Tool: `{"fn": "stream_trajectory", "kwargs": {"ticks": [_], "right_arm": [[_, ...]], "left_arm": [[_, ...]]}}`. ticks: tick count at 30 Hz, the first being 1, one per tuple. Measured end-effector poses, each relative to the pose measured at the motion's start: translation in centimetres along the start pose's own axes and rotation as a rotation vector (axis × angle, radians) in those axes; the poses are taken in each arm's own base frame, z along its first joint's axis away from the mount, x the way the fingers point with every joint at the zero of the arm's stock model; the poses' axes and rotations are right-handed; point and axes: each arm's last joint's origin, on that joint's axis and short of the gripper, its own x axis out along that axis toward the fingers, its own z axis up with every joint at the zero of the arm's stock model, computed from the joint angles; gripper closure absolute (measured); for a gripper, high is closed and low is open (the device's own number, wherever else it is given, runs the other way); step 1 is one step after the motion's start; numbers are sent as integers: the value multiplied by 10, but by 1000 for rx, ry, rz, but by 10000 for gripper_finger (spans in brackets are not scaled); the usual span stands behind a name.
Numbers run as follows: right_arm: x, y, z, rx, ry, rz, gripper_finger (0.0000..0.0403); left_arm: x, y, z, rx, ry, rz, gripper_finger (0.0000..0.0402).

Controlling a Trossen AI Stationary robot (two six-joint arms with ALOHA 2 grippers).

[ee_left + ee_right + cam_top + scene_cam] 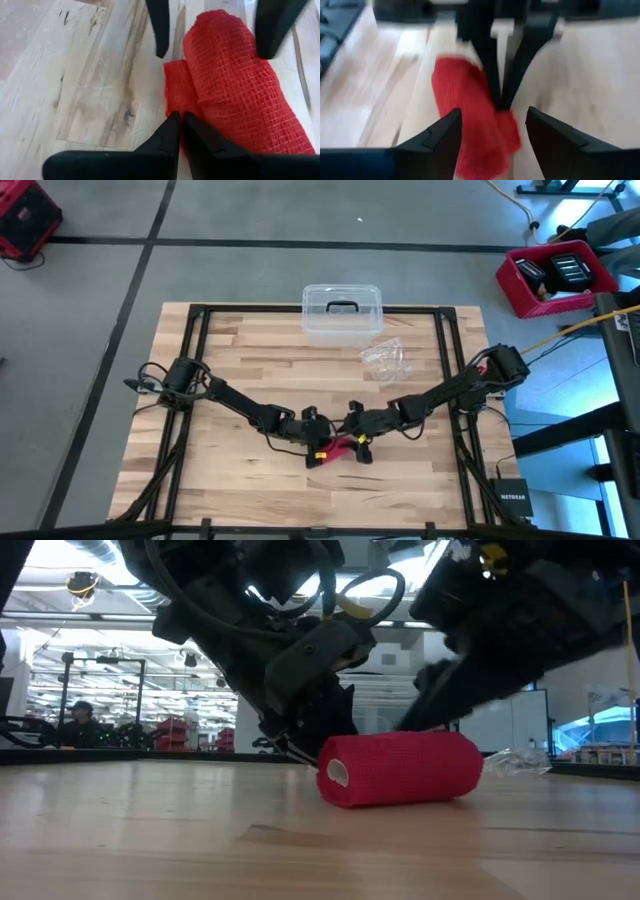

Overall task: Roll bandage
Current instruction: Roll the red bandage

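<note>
Bright red mesh-fabric bandage roll point(400, 768) lay on wooden worktop point(250, 380), centre-front. Left gripper point(176, 117) fingers pinched together at its loose end; right gripper point(492, 120) part open, w/ nothing held.

In the high view the arms hide most of the bandage point(338, 446). The right wrist view blurs it, but its far end is in sight in the left wrist view.

The bandage point(340, 448) is lying as a roll on the table point(240, 380) just in front of its centre, between the left gripper point(318, 452) and the right gripper point(358, 442). Behind it, a plastic wrapper point(385, 358) is lying right of centre, and a box point(342, 311) is sitting at the table's back edge.
</note>
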Motion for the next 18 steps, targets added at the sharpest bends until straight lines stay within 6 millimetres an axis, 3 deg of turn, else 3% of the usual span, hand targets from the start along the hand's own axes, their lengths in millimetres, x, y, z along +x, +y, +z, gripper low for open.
{"fn": "stream_trajectory", "kwargs": {"ticks": [12, 18], "right_arm": [[-14, 25, -33, -97, 310, 16, 182], [-27, 46, -44, -140, 355, -17, 182]], "left_arm": [[1, 2, -1, 8, 6, 7, 384], [1, 2, -1, -3, 5, 10, 384]]}}
